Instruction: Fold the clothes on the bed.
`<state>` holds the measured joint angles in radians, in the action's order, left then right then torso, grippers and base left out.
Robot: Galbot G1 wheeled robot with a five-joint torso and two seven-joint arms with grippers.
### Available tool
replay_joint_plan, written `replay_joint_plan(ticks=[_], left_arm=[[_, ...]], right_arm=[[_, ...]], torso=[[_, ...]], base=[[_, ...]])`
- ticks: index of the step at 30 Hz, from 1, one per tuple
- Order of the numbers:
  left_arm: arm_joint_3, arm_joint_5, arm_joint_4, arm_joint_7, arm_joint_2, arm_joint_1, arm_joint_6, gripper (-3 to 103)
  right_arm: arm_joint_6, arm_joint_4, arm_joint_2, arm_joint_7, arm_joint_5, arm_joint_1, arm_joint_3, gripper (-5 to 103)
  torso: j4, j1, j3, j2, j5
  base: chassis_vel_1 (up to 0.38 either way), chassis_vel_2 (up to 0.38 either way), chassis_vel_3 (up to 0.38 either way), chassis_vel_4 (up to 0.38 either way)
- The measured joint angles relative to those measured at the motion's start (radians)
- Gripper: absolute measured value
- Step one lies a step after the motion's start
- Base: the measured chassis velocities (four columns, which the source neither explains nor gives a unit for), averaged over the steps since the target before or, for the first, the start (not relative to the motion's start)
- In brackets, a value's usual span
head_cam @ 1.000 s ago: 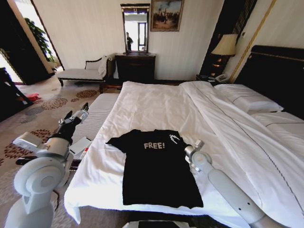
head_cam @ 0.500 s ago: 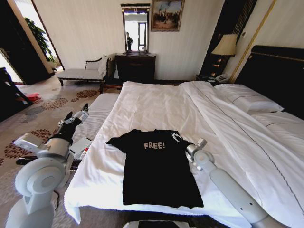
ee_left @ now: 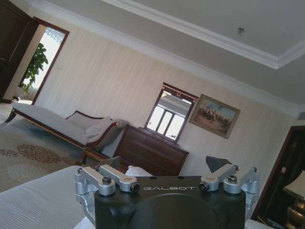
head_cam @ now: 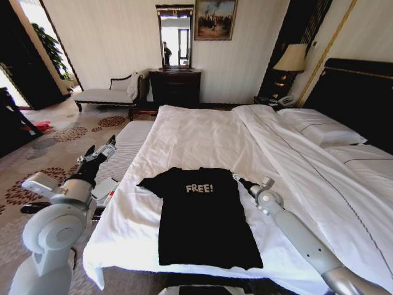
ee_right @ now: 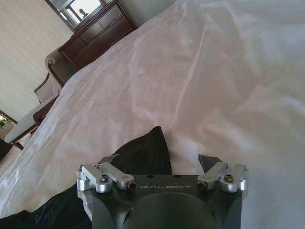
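The clothes are one black T-shirt (head_cam: 199,215) with white "FREE!" lettering, lying flat and face up near the foot of the white bed (head_cam: 196,129). My right gripper (head_cam: 237,179) hovers low at the shirt's right sleeve edge. In the right wrist view this gripper (ee_right: 159,161) is open, with the tip of the black sleeve (ee_right: 145,151) lying under and between its fingers on the white sheet (ee_right: 214,71). My left gripper (head_cam: 101,150) is held up beside the bed, over the bench. It also stands open (ee_left: 162,166), with nothing between its fingers.
A pale striped bench (head_cam: 126,144) stands along the bed's left side. Pillows (head_cam: 319,129) and a dark headboard (head_cam: 359,92) are at the right. A chaise (head_cam: 101,95), a dresser (head_cam: 175,86) and a lamp (head_cam: 290,58) line the far wall.
My right gripper has slid to the right, from above the shirt's shoulder out to the sleeve edge. The left arm and the shirt have stayed put.
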<state>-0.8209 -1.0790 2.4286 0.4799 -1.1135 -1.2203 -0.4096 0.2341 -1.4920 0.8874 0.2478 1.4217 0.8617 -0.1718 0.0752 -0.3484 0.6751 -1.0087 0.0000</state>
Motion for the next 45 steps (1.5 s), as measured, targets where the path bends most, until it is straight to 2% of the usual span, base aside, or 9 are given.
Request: replay_joint_plan(ticks=[5, 6, 9, 14, 17, 19, 22, 29, 45], left_arm=[[0.000, 0.003, 0.000, 0.000, -0.002, -0.002, 0.000, 100], [0.000, 0.003, 0.000, 0.000, -0.002, -0.002, 0.000, 100], [0.002, 0.009, -0.001, 0.000, -0.005, -0.003, 0.001, 100], [0.004, 0.017, -0.004, -0.001, -0.009, -0.004, 0.002, 100], [0.010, 0.026, -0.006, -0.001, -0.014, -0.005, 0.002, 100], [0.012, 0.028, -0.006, -0.001, -0.015, -0.005, 0.003, 100], [0.015, 0.032, -0.007, -0.002, -0.018, -0.005, 0.003, 100], [0.017, 0.037, -0.007, -0.002, -0.020, -0.009, 0.003, 100], [0.017, 0.042, -0.006, -0.002, -0.032, -0.012, 0.002, 100]], right_arm=[[-0.006, 0.000, 0.001, -0.010, -0.020, 0.009, 0.002, 72], [-0.006, 0.000, 0.001, -0.010, -0.020, 0.009, 0.002, 72], [-0.024, -0.003, -0.002, -0.028, -0.029, 0.016, 0.002, 56], [-0.040, -0.017, -0.005, -0.051, -0.035, 0.028, -0.001, 50], [-0.048, -0.034, -0.008, -0.068, -0.044, 0.043, -0.001, 28], [-0.049, -0.038, -0.008, -0.072, -0.047, 0.047, -0.002, 24], [-0.050, -0.040, -0.009, -0.079, -0.053, 0.055, -0.003, 8], [-0.053, -0.072, -0.023, -0.087, -0.054, 0.075, -0.014, 0], [-0.069, -0.266, -0.046, -0.085, -0.081, 0.243, -0.056, 0]], torso=[[0.0000, 0.000, 0.000, 0.000, 0.0000], [0.0000, 0.000, 0.000, 0.000, 0.0000], [0.0000, 0.000, 0.000, 0.000, 0.0000], [0.0000, 0.000, 0.000, 0.000, 0.0000], [0.0000, 0.000, 0.000, 0.000, 0.0000], [0.0000, 0.000, 0.000, 0.000, 0.0000], [0.0000, 0.000, 0.000, 0.000, 0.0000], [0.0000, 0.000, 0.000, 0.000, 0.0000], [0.0000, 0.000, 0.000, 0.000, -0.0001]], base=[[0.000, 0.000, 0.000, 0.000], [0.000, 0.000, 0.000, 0.000], [0.000, 0.000, 0.000, 0.000], [0.000, 0.000, 0.000, 0.000], [0.000, 0.000, 0.000, 0.000], [0.000, 0.000, 0.000, 0.000], [0.000, 0.000, 0.000, 0.000], [0.000, 0.000, 0.000, 0.000], [0.000, 0.000, 0.000, 0.000]])
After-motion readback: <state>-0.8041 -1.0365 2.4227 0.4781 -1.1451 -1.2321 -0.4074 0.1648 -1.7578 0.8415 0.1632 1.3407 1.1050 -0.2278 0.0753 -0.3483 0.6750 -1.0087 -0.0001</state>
